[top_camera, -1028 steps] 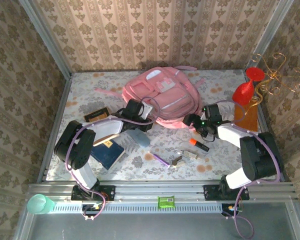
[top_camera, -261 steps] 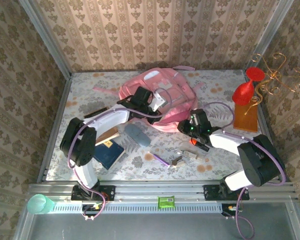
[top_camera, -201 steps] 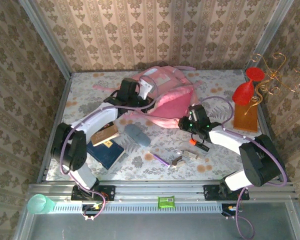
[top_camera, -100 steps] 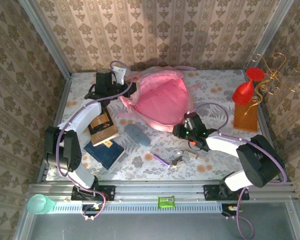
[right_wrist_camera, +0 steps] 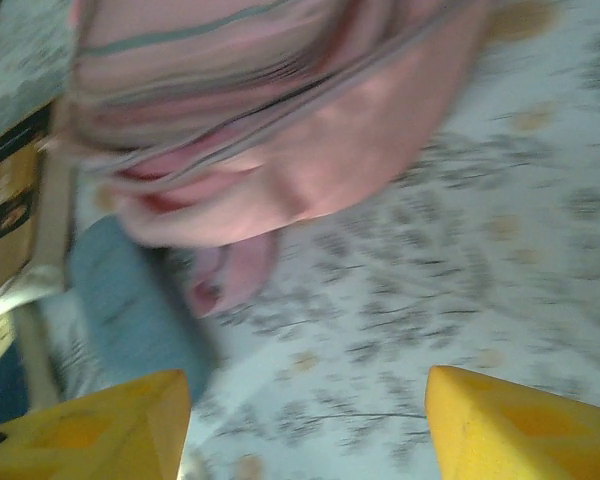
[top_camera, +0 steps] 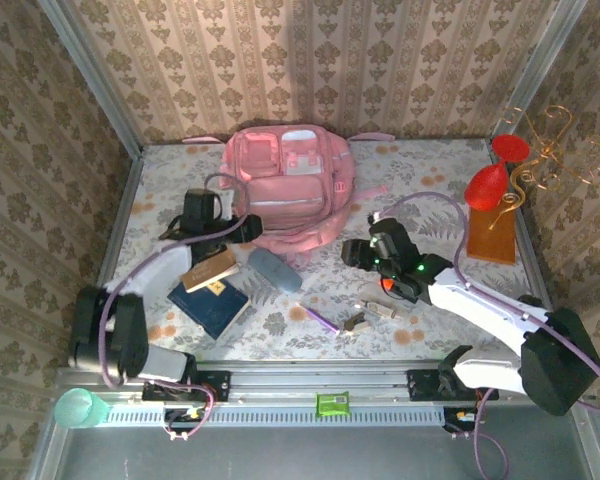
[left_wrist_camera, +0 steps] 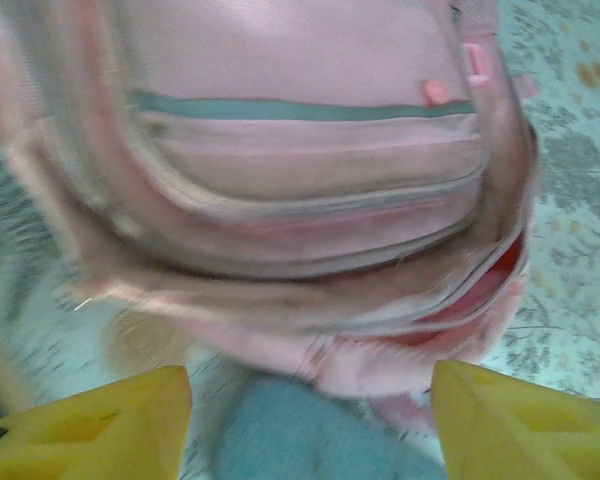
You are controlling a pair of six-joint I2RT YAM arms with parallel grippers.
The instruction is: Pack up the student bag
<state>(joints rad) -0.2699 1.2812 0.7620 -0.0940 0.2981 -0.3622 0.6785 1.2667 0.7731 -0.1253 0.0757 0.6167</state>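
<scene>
Yellow fingers on the left gripper stand wide apart with nothing between them. It's the same at the right gripper: jaws spread, just patterned cloth and a corner of pink fabric beyond them. So both have let go!

Half a second back the student bag was tipped up with its pink lining gaping at the ceiling. The left arm was hauling it from the far-left corner and the right one was at its near edge. Now it lies flat at the middle of the far side of the table, close to the back wall, front pockets facing up.

The left gripper has swung back in and hangs just off the bag's near-left corner. The right one sits near the near-right corner, apart from the fabric.

From the left wrist you can see the near end of the bag, where a zip line is parted into a narrow slit showing darker lining. Just beside that end lies a blue-grey pouch. Nearer to us are the brown book, the dark blue book, a purple pen and an orange marker, all on the cloth.

My read is that the bag has been turned and laid out with its mouth toward the goods, but nothing looks packed yet. With both grippers free the loading can start, though that slit looks tight and one arm may have to hold it open.
</scene>
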